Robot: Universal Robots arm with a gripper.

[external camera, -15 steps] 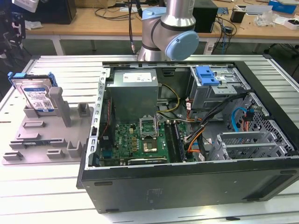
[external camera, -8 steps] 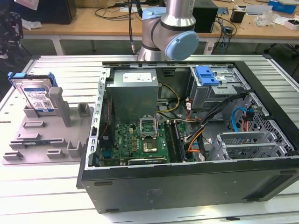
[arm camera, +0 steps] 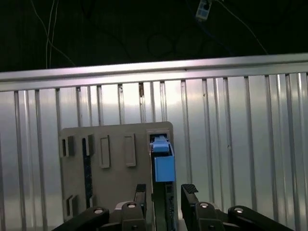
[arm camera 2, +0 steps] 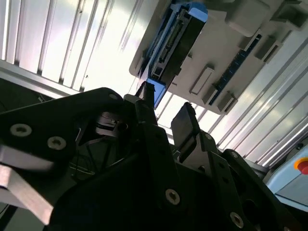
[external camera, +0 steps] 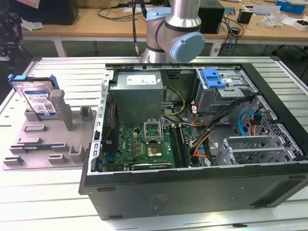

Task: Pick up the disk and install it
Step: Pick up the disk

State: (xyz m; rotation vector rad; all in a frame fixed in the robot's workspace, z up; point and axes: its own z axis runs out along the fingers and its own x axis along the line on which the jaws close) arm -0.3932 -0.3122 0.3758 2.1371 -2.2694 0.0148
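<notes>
The disk (external camera: pixel 38 98), silver-grey with a white-and-blue label and a blue carrier, stands on edge in the grey fixture tray (external camera: pixel 43 144) on the exterior view's left. In the first wrist view the disk's blue-framed edge (arm camera: pixel 163 166) lies in line with the gap of my gripper (arm camera: pixel 164 195), whose two black fingers stand open on either side of it. In the second wrist view the gripper (arm camera 2: pixel 166 113) is still apart from the disk (arm camera 2: pixel 175 43), with nothing between its fingers.
An open computer case (external camera: pixel 192 183) fills the table's middle and right, with a motherboard, cables and a drive bay holding a blue bracket (external camera: pixel 213 77). The arm's joint (external camera: pixel 180 38) hangs behind the case. Upright posts (external camera: pixel 65 110) rise from the tray beside the disk.
</notes>
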